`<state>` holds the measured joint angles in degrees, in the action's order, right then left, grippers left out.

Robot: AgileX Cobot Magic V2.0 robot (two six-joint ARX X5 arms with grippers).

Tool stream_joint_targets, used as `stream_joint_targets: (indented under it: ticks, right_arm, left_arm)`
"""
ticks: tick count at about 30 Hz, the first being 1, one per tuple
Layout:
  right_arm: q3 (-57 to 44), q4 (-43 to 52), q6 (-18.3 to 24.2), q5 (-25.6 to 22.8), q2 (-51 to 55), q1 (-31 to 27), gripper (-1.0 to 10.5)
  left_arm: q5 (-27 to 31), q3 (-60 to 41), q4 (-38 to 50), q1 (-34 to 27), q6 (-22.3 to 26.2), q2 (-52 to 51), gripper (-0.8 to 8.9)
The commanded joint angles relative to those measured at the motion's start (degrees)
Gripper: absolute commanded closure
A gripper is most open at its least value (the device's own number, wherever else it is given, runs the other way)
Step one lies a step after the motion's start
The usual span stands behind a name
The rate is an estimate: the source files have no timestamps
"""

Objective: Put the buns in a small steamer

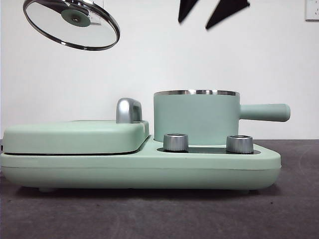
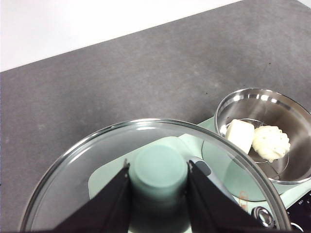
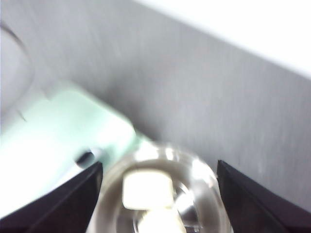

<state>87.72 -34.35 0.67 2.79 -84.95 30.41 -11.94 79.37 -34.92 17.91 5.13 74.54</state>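
Dark grey worktop (image 2: pixel 146 73) against a white wall is carrying the mint-green cooker base (image 1: pixel 149 164). I am holding the glass lid with its steel rim (image 1: pixel 71 22) high, my left claw (image 2: pixel 159 177) pinching its green knob. Both white dough buns, the smooth oblong one (image 2: pixel 240 135) and the pleated round one (image 2: pixel 270 141), are sitting inside the mint-green cylindrical steamer pot (image 1: pixel 197 117). My right claw (image 3: pixel 159 194) is hovering spread above them, blurred. I judge recapping comes next: I am planning to centre the lid level over the rim
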Motion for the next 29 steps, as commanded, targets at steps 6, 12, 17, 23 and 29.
stream_joint_targets:
  ticks: [6, 12, 17, 23, 29]
  right_arm:
    - [-27.5, 19.6, 0.2, -1.4, 17.5, 0.6, 5.8]
    - [-41.2, 21.5, 1.3, -1.4, 29.8, 0.6, 5.8]
    - [-46.8, 13.9, 0.9, -5.0, 40.2, 0.6, 5.8]
    - [-47.3, 1.9, 0.3, -9.4, 51.2, 0.5, 5.8]
    - [-47.3, -5.0, -2.4, -13.2, 61.5, 0.5, 5.8]
  left_arm:
    - [-0.3, 1.2, 1.4, 0.3, 0.1, -0.3, 8.00]
    - [-0.3, 1.2, 1.3, 0.3, 0.1, -0.3, 8.00]
    - [-0.3, 1.2, 1.3, 0.4, 0.2, -0.3, 8.00]
    - [-0.3, 1.2, 1.5, 1.8, 0.1, -0.3, 8.00]
    - [-1.8, 1.2, 2.3, 5.6, -0.1, 0.2, 8.00]
